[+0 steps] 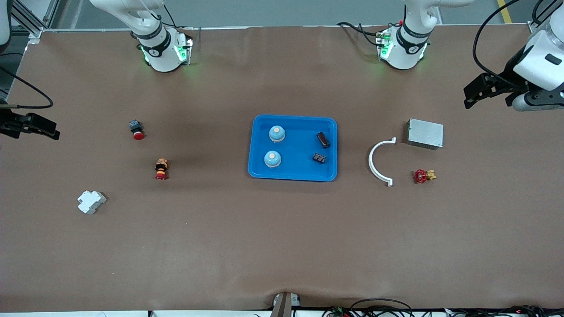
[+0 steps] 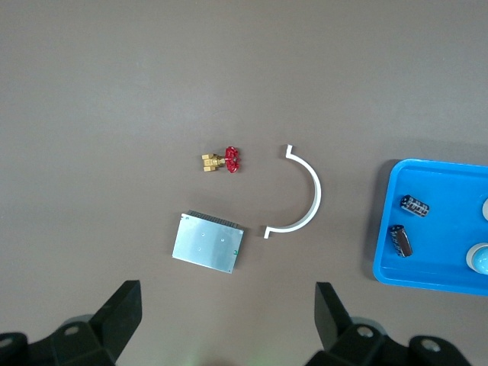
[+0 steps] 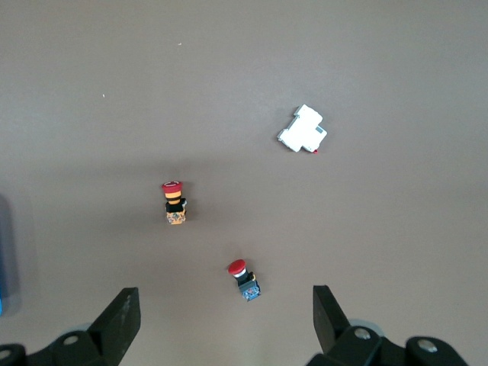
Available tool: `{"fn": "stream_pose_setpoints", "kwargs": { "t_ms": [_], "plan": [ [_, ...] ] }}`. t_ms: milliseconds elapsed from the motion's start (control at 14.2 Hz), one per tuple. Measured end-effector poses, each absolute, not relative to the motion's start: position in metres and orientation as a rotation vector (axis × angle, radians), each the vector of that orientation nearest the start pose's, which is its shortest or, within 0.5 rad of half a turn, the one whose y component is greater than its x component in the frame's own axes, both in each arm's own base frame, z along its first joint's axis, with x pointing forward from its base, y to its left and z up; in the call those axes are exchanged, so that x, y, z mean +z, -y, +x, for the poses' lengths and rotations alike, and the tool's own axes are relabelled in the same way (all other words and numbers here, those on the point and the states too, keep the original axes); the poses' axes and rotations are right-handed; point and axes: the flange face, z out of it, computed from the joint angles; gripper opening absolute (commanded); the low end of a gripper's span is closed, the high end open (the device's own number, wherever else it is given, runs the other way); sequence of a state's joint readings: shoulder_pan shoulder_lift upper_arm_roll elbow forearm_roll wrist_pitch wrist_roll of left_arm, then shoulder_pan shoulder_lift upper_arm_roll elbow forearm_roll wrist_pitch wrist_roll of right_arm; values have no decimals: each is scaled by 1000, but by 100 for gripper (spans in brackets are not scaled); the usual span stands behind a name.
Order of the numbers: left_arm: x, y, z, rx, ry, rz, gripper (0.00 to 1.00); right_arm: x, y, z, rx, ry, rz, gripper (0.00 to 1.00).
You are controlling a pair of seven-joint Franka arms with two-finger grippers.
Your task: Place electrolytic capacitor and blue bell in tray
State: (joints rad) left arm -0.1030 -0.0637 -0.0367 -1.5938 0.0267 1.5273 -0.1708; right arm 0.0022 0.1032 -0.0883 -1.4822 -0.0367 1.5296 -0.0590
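Capacitor (image 1: 323,139) and 2 bells (image 1: 276,134) in tray (image 1: 293,175)

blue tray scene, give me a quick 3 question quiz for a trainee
1. True or false: the electrolytic capacitor lies inside the tray.
2. How many blue bells are in the tray? A) none B) one C) two
3. Fill in: the white curved bracket lies between the tray and the red ____ valve.

Key:
1. True. It lies in the tray's half toward the left arm's end, beside a small black ridged part.
2. C. One blue bell and a second bell sit in the tray.
3. Handled.

Left tool and right tool are open, holding nothing.
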Motion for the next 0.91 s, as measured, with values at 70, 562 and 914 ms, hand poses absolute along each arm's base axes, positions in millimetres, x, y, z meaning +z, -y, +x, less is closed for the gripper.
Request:
{"fn": "stream_pose_setpoints", "kwargs": {
  "t_ms": [70, 562, 914],
  "plan": [
    [644, 72, 525, -3, 51, -3112, 100, 607, 52, 575, 92, -36, -3180, 100],
    [644, 72, 525, -3, 69, -3112, 100, 633, 36, 548, 42, 32, -3143, 100],
    [645, 71, 525, -4, 91, -3111, 100, 632, 35, 548, 45, 84, -3141, 100]
  ]
}}
